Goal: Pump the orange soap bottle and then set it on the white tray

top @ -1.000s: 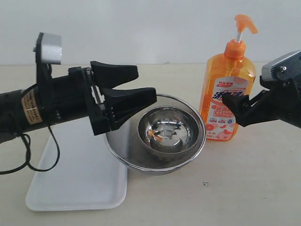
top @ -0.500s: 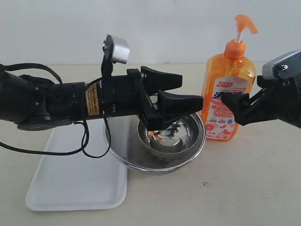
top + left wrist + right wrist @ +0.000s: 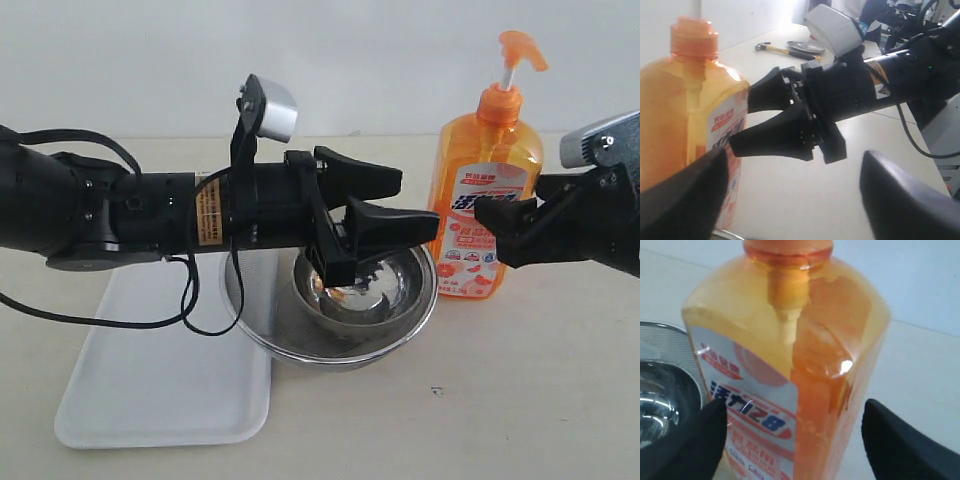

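Observation:
The orange soap bottle stands upright on the table at the right, pump head up. My right gripper is open at the bottle's lower right side. In the right wrist view the bottle sits between its fingers, with a gap showing on one side. My left gripper reaches across above the steel bowl, open, its tips just short of the bottle's left side. In the left wrist view the bottle stands by one finger. The white tray lies at the lower left with nothing on it.
A round steel mesh bowl holding a smaller steel bowl sits between tray and bottle, under my left arm. A hammer and a grey plate lie far off in the left wrist view.
My left arm has swung right from above the tray, across the bowl, up to the bottle. The right gripper has stayed by the bottle. The bottle has not moved.

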Tool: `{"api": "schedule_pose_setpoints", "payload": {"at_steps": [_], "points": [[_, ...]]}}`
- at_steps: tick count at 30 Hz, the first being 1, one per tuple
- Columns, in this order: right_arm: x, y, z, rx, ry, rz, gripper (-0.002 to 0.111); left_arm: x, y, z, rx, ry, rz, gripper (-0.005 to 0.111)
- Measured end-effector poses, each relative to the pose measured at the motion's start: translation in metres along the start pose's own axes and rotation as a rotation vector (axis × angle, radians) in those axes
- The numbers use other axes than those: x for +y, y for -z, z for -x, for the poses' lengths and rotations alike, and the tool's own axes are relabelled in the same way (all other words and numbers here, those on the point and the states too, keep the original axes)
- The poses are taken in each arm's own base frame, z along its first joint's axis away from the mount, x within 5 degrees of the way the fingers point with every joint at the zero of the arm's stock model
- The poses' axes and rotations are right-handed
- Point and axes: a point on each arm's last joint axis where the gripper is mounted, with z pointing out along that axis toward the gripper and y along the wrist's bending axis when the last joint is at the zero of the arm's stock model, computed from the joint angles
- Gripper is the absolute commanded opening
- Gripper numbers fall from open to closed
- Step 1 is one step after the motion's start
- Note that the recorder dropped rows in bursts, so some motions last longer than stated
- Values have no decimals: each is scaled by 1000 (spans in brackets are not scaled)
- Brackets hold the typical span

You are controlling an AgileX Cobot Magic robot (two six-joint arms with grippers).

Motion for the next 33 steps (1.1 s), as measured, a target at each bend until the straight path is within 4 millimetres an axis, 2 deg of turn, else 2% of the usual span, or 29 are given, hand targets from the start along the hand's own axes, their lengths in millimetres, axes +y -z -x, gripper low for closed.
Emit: {"api": "schedule_pose_setpoints", "payload": {"at_steps": [2, 9, 14, 18, 27, 33], "points": [[0, 3, 3, 2, -4, -8, 56, 3, 0, 1, -9, 11, 34, 5], [1, 17, 18, -15, 26, -34, 25, 14, -9, 5, -38, -3, 75, 5], [2, 28, 25, -34, 40, -71, 0, 21, -27, -10, -16, 33, 56, 5], [-6, 33, 31, -68, 11, -164, 0, 22, -37, -16, -7, 49, 39, 5], [-18, 35, 36, -104, -6, -293, 0, 26, -45, -3, -40, 68, 28, 5], [-31, 12, 45, -94, -24, -305, 0, 30, -49, 0, -45, 96, 28, 5]]}}
